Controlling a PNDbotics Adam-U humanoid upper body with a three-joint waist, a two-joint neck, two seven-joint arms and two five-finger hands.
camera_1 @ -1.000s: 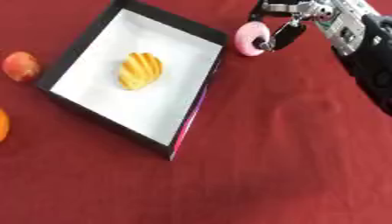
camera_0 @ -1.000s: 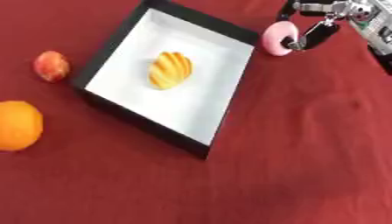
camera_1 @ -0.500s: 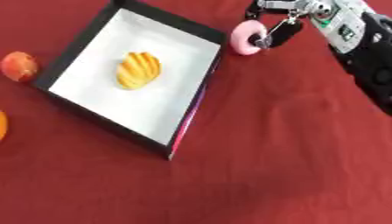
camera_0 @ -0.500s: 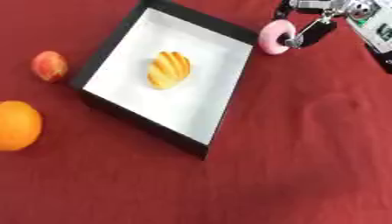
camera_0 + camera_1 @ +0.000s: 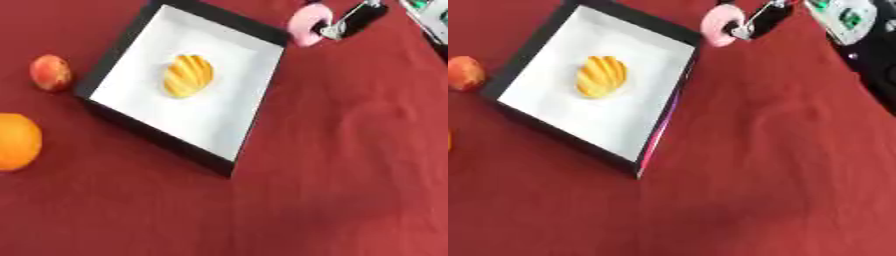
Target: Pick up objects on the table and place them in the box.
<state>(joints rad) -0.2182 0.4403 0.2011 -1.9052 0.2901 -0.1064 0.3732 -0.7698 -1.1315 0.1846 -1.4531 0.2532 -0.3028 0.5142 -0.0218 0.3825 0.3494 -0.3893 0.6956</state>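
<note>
One hand, half cut off

Legible text, labels, brands, numbers, signs: none. The box shows black walls, a pink and purple print on the right outer side, and a blank white floor. The silver housing on the right arm carries a small green patch (shape only, no characters can be made out). The red table cover is unmarked.
</note>
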